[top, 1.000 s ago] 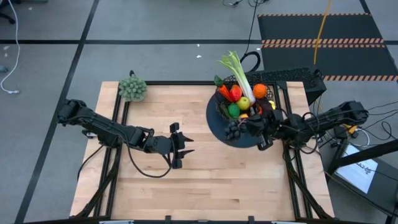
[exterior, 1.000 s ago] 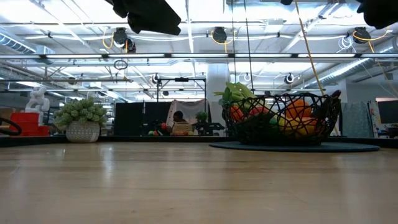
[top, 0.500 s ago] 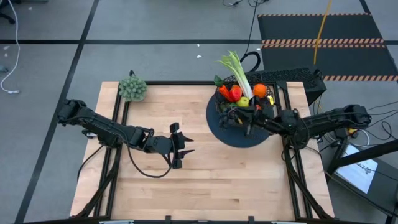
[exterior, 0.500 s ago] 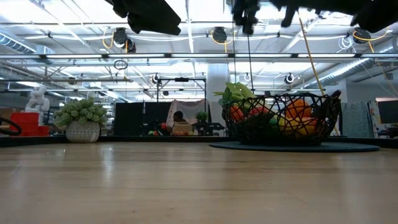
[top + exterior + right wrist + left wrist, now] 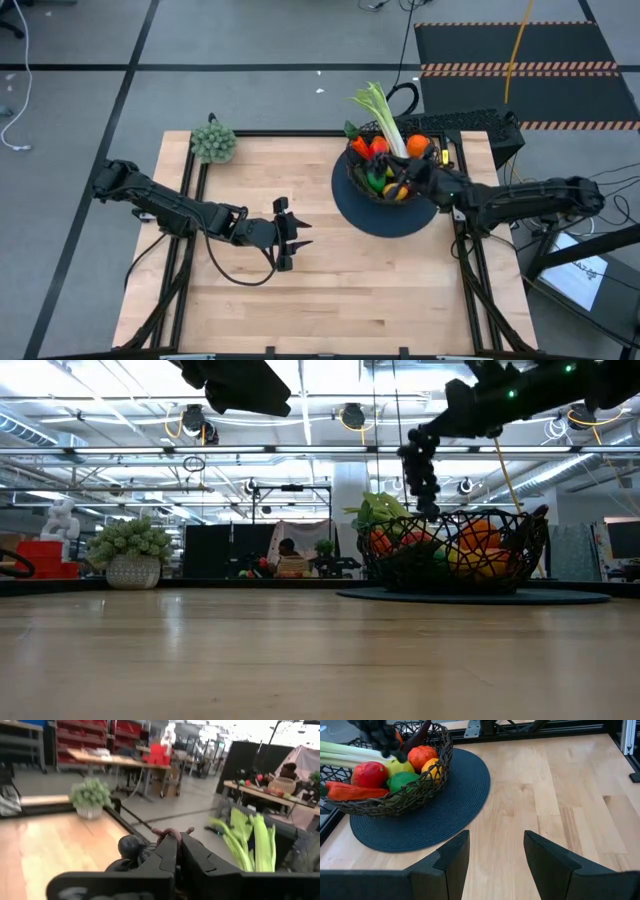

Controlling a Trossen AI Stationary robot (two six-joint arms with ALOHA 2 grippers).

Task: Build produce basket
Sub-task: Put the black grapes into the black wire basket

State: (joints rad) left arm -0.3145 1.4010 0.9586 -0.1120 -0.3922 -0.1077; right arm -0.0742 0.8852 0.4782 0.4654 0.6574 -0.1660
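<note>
Low view shows my right gripper (image 5: 420, 448) pinching the dark grapes (image 5: 427, 485) above the basket (image 5: 500, 570); next I lower, then release; left gripper (image 5: 290, 233) jaws spread, idle at counter centre

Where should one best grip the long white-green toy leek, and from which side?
Probably the leek's pale straight stalk, from above, across its width: it slants over the black wire-mesh basket's rim, and its leaves splay.

Black wire-mesh basket (image 5: 358, 178) sits upright on its round dark disc, directly beneath the right gripper (image 5: 420, 448). Dark grapes (image 5: 427, 482) hang from it above leek (image 5: 381, 112), tomato (image 5: 369, 774), lime (image 5: 402, 780), orange (image 5: 417, 146).
</note>
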